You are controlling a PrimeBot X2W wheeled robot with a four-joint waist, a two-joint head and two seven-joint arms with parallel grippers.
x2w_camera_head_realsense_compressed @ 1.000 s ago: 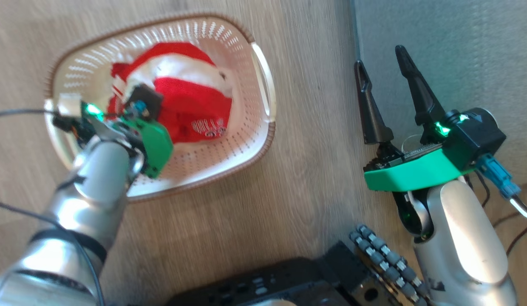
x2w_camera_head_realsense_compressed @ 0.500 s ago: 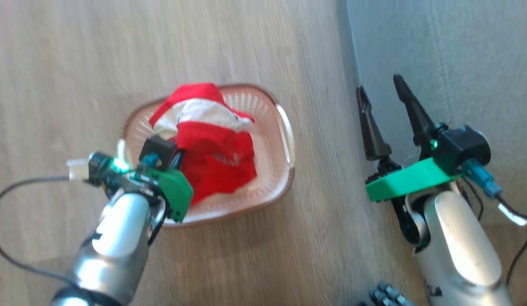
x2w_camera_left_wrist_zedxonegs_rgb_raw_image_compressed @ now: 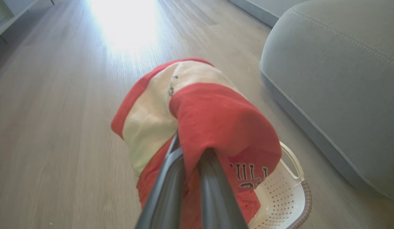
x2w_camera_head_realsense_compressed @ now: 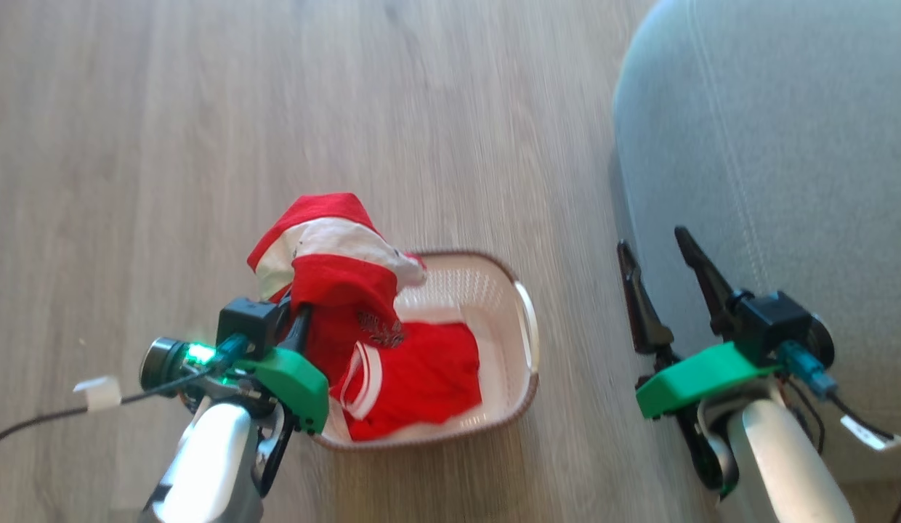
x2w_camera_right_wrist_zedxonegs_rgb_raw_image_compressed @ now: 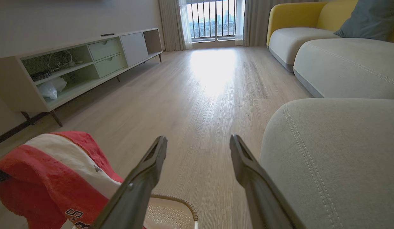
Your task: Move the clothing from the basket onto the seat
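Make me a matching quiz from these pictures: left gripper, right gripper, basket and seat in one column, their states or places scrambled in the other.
Things:
1. left gripper
2. right gripper
3. basket
4. seat

States:
A. grey, on the robot's right
B. open, holding nothing
C. on the wood floor, a red garment inside
D. shut on the lifted jersey

Pairs: 1-D, 2-B, 3-C, 4-A

Pale wood-plank floor (x2w_camera_right_wrist_zedxonegs_rgb_raw_image_compressed: 197, 95) under me, sun glare on it. Far end: barred window (x2w_camera_right_wrist_zedxonegs_rgb_raw_image_compressed: 213, 19), curtains (x2w_camera_right_wrist_zedxonegs_rgb_raw_image_compressed: 170, 24) both sides. Low cabinet (x2w_camera_right_wrist_zedxonegs_rgb_raw_image_compressed: 108, 54) with open shelves and drawers along the plain wall (x2w_camera_right_wrist_zedxonegs_rgb_raw_image_compressed: 41, 22) to my left. Yellow-backed sofa (x2w_camera_right_wrist_zedxonegs_rgb_raw_image_compressed: 298, 16) on the right, blue-grey pillow (x2w_camera_right_wrist_zedxonegs_rgb_raw_image_compressed: 365, 19) on it.
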